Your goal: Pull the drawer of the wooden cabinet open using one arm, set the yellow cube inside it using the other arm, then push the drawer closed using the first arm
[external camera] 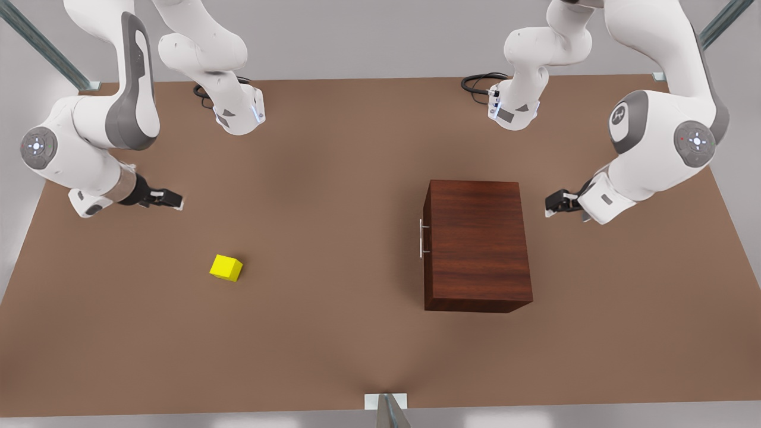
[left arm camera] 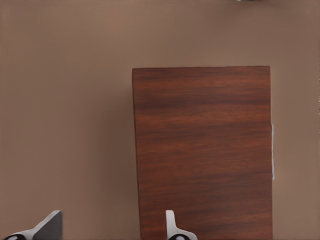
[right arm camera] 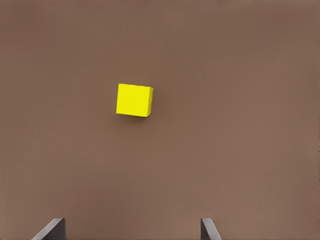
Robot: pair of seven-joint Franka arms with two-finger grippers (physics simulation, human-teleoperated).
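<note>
- Dark reddish-brown wood: the cabinet (external camera: 477, 245) stands on the brown table (external camera: 333, 345), toward the front view's right.
- Its drawer (external camera: 425, 249) is closed, flush with the cabinet face that looks toward the front view's left; the thin silver handle (external camera: 421, 238) sticks out from that face.
- In the left wrist view the cabinet (left arm camera: 202, 150) top is seen from above, with a sliver of the handle (left arm camera: 272, 151) at its right edge.
- The cube (external camera: 226, 267), bright yellow, sits on the table toward the front view's left, well apart from the cabinet and slightly turned.
- The left gripper (external camera: 557, 204) hangs just beside the cabinet's back side, at the front view's right, not touching it. Its fingers (left arm camera: 172, 227) are spread wide and hold nothing.
- The right gripper (external camera: 169, 198) hangs above the table at the front view's left, near the cube but clear of it. Its fingers (right arm camera: 207, 230) stand apart, with the cube (right arm camera: 134, 100) ahead of them on bare table.
</note>
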